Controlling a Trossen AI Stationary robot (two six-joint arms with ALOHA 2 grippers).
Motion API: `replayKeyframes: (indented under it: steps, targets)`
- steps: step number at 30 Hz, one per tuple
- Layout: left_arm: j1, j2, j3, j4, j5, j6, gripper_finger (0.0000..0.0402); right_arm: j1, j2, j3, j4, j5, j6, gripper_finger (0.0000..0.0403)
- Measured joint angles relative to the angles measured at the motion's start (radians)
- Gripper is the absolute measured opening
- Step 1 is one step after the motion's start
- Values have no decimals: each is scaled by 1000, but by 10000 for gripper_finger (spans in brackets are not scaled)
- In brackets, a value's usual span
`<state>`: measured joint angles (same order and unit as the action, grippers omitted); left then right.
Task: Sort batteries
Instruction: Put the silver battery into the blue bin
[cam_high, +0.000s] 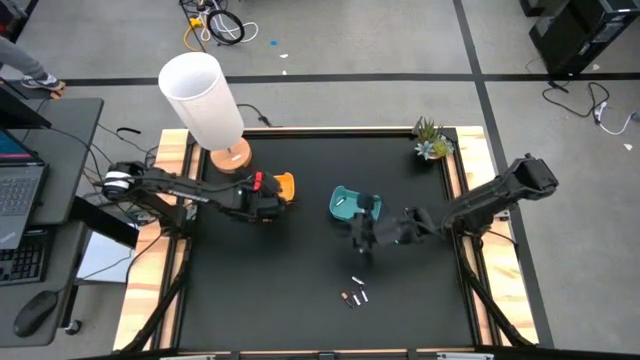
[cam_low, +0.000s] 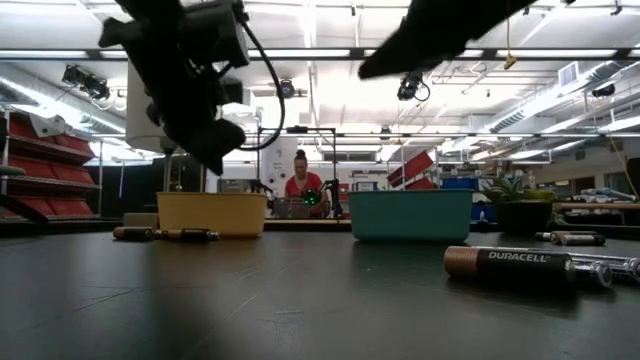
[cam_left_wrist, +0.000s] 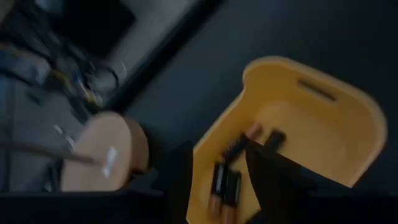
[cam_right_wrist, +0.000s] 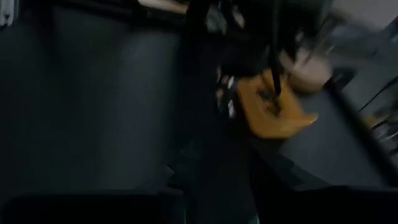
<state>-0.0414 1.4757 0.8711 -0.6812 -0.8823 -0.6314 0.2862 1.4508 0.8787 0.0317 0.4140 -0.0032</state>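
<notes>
Left gripper (cam_left_wrist: 217, 186) hangs over the yellow tray (cam_left_wrist: 348, 118), fingers apart, dark batteries (cam_left_wrist: 227, 180) inside. Right gripper (cam_high: 362, 232), fingers' state indeterminable, sits beside the teal tray (cam_high: 345, 205). Risk: knocking it. Loose batteries (cam_high: 353, 297) remain.

We note bright ceiling strip lights (cam_low: 330, 52) glaring in the low view; both wrist views are motion-blurred and dim.

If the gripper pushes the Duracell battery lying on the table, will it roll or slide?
The Duracell battery lies on its side, a smooth cylinder, so it probably rolls if pushed across its length. It looks rigid. The black table looks flat, so little would stop it.
</notes>
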Motion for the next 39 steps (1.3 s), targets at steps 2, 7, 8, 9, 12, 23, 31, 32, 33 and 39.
replayKeyframes:
  steps: [2,7,8,9,12,23,31,32,33,39]
  targets:
    - [-31,0,0,43,-56,30,166,-40,4,0,-36,-71,21,107]
    - [-100,0,0,188,-62,163,167,-90,4,0,-134,-229,61,100]
    - [-114,0,0,211,-48,197,167,-84,4,0,-148,-252,67,99]
    - [-128,0,0,232,-25,233,167,-70,4,0,-159,-257,81,99]
    - [-168,0,0,295,77,341,167,-13,3,0,-221,-176,140,99]
    - [-255,11,0,541,92,525,167,224,43,0,-315,69,567,106]
    - [-197,53,-1,637,96,773,168,274,257,0,-61,-11,663,141]
    - [-191,54,-1,637,98,785,168,280,270,0,-54,-11,680,144]
    - [-183,53,-7,649,100,800,168,284,279,0,-52,-11,701,146]
    - [-123,53,-45,746,196,886,168,303,300,0,-93,62,795,146]
